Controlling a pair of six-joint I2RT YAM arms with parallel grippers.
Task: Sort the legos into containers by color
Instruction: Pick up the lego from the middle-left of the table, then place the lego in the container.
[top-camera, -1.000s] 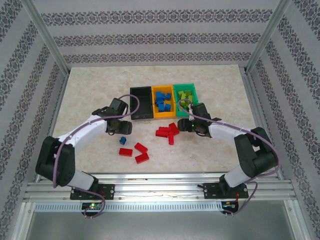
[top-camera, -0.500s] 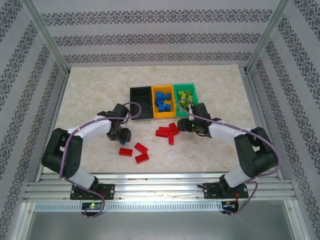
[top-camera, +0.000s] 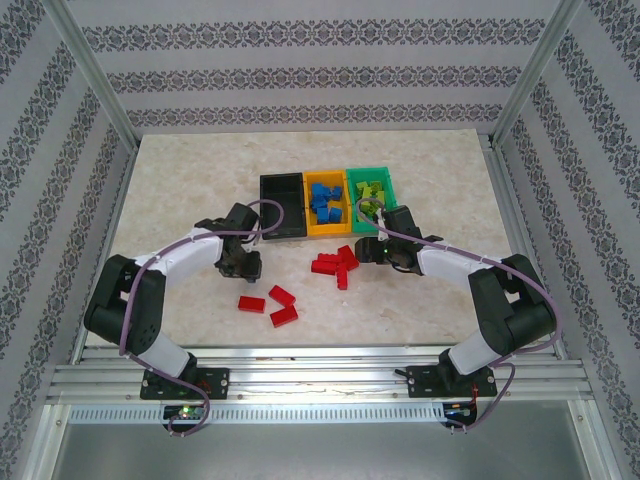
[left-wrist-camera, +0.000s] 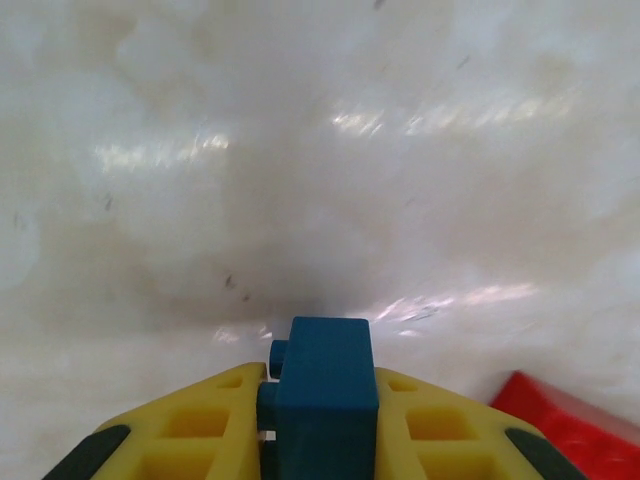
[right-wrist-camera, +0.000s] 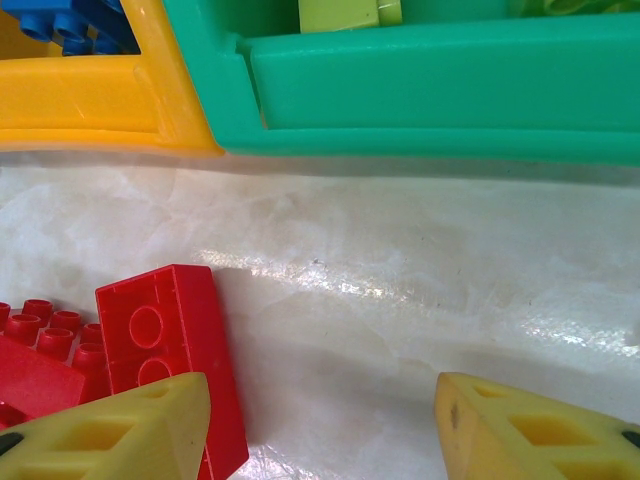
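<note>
left gripper clamped on small blue studded plastic brick at marble-look tabletop | right gripper half-spread, empty, beside red studded bricks | likely light, rigid, slick; pinch flat sides, not studs

Left hand tight, right hand agape

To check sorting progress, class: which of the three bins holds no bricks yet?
The black bin, leftmost in the row; the orange-yellow bin holds blue bricks, the green bin yellow-green bricks.
</note>
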